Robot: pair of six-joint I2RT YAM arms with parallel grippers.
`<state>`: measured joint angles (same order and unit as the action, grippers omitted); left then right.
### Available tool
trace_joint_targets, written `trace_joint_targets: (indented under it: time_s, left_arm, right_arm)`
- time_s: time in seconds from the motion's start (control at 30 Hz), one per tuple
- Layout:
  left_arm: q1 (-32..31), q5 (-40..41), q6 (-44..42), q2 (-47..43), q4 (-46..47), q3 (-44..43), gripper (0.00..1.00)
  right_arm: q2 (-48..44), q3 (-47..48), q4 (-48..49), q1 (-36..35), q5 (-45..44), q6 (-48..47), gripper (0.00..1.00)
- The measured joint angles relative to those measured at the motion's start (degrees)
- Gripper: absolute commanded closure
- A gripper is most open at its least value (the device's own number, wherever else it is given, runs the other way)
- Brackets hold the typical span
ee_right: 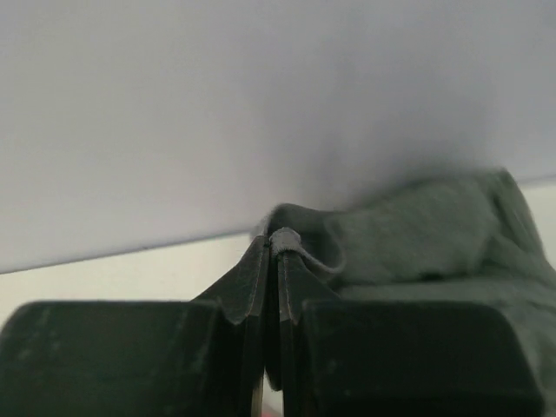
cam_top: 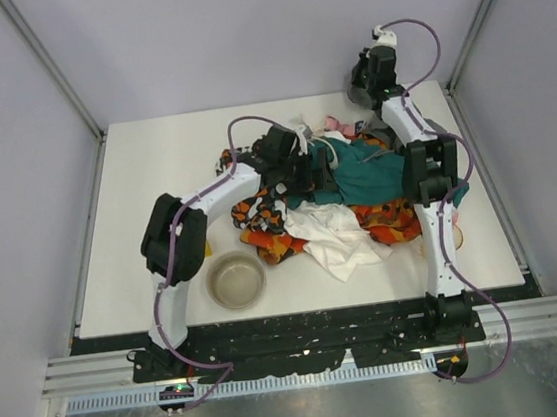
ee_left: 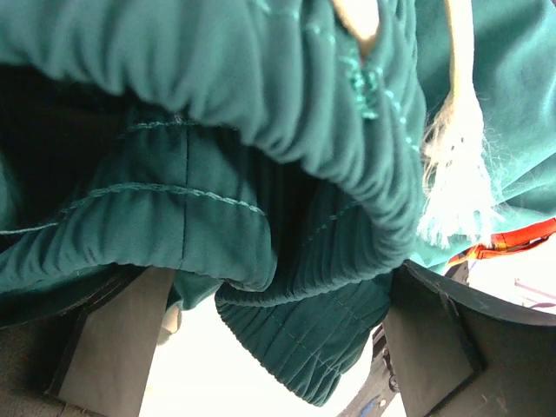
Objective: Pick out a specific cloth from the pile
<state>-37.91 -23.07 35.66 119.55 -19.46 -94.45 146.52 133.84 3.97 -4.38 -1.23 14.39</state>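
Observation:
The pile (cam_top: pixel 306 227) of teal, white, pink and orange-patterned cloths lies right of the table's middle. The grey cloth (ee_right: pixel 417 234) shows in the right wrist view, and my right gripper (ee_right: pixel 278 248) is shut on a folded edge of it. From above, that gripper (cam_top: pixel 360 86) is at the far back right, near the wall. My left gripper (cam_top: pixel 309 165) is at the pile's left side. It stands open (ee_left: pixel 278 347), and a ribbed fold of the teal cloth (ee_left: pixel 304 321) hangs between its fingers (ee_left: pixel 113 339) without being pinched.
A metal bowl (cam_top: pixel 235 280) stands near the front edge, left of the pile. The white cloth (cam_top: pixel 332 238) spills toward the front. Walls close off the table's back and sides, and the right arm's links (cam_top: pixel 425 172) stand over the pile's right side.

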Motion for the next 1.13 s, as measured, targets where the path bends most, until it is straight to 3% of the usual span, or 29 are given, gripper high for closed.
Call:
trace_joint_targets:
  time_s: [0.17, 0.3, 0.37, 0.4, 0.43, 0.53, 0.63, 0.97, 1.13]
  left_arm:
    - [-0.1, -0.2, 0.2, -0.5, 2.6, 2.4, 0.0]
    - [-0.2, -0.1, 0.2, -2.9, 4.4, 5.4, 0.0]
    - [-0.2, 0.0, 0.2, -4.2, 4.4, 6.3, 0.01]
    - [-0.2, 0.2, 0.1, -5.2, 4.3, 6.9, 0.0]
    - [-0.2, 0.4, 0.1, -6.1, 4.2, 7.3, 0.0]
    - [-0.3, 1.3, -0.2, -9.8, 3.8, 9.2, 0.0]
    - [-0.9, 2.6, -0.7, -15.1, 3.5, 11.7, 0.0]
    - [-6.5, 8.3, -1.6, -34.9, 3.4, 21.6, 0.01]
    - [-7.4, 10.7, -1.5, -38.4, 3.3, 25.1, 0.0]
  right_arm:
    - [-5.3, -9.8, -8.7, 5.5, -3.7, 8.6, 0.82]
    - [-8.6, -12.3, -13.1, 9.5, -3.9, 11.0, 0.56]
    - [-10.6, -12.0, -15.1, 10.4, -3.0, 10.8, 0.36]
    - [-11.8, -11.4, -16.9, 10.3, -2.3, 10.3, 0.13]
    - [-13.1, -10.8, -18.3, 10.1, -1.5, 9.6, 0.05]
    - [-18.9, -10.4, -22.6, 8.8, -1.2, 6.9, 0.05]
    - [-31.1, -16.9, -24.3, 7.8, -2.7, 3.8, 0.05]
    - [-86.9, -53.2, -19.7, 9.2, -6.8, -5.3, 0.05]
    - [-97.0, -63.3, -19.4, 9.0, -7.7, -5.5, 0.05]
